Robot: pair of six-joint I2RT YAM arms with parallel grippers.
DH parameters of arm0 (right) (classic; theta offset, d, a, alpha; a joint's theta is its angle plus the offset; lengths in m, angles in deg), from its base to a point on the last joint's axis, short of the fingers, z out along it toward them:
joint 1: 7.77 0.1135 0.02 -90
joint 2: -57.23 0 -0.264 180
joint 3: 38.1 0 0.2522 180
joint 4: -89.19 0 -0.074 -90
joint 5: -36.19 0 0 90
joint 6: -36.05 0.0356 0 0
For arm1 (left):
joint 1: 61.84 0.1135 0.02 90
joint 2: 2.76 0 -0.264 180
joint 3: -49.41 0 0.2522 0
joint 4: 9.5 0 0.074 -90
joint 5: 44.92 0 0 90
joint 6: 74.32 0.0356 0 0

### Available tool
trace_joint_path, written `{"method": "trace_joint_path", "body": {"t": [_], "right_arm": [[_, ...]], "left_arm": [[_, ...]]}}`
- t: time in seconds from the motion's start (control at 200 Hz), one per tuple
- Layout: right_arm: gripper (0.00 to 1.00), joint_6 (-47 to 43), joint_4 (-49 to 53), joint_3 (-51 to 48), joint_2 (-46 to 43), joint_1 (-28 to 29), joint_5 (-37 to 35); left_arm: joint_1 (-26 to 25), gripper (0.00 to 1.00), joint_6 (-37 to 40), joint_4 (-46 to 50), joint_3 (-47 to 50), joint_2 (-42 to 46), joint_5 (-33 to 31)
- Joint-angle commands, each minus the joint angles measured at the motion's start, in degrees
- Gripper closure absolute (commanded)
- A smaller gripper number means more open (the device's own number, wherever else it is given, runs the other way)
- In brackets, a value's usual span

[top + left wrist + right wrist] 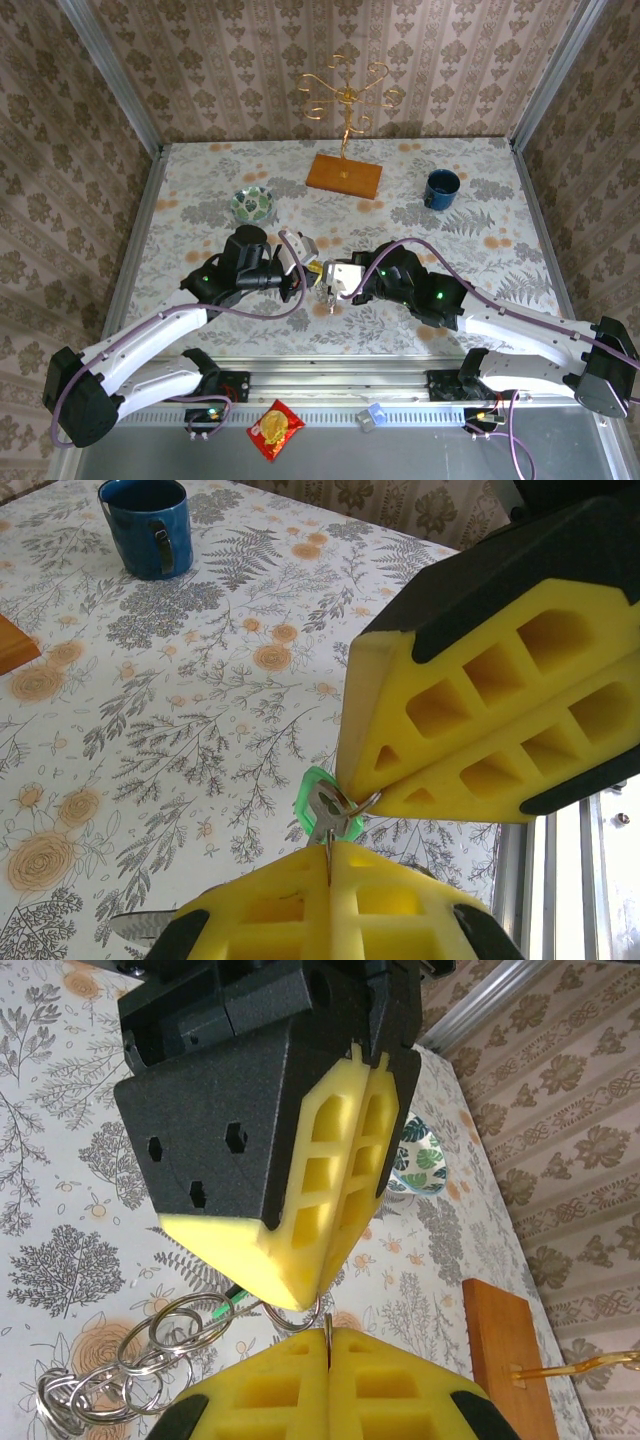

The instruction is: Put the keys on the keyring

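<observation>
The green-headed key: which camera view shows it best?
Left wrist view: the green-headed key is close, green head and metal part plain. The right wrist view gives just a green sliver. From the top it is too small to tell.

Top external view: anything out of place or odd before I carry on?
The red snack packet lies off the table, on the grey ledge at its near edge, outside the work area. Nothing looks spilled or damaged.
</observation>
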Motion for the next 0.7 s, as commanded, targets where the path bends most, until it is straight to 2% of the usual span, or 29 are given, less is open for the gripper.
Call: {"method": "trace_joint_path", "body": {"t": [0.0,0.695], "right_arm": [[1.00,0.09,-0.09,0.31,0.15,0.30,1.04],[1.00,0.53,1.60,0.99,0.95,0.30,2.69]], "left_arm": [[0.04,1.00,0.98,-1.88,-2.24,0.65,1.09],[0.00,1.00,0.98,-1.96,-2.18,0.83,0.85]]}}
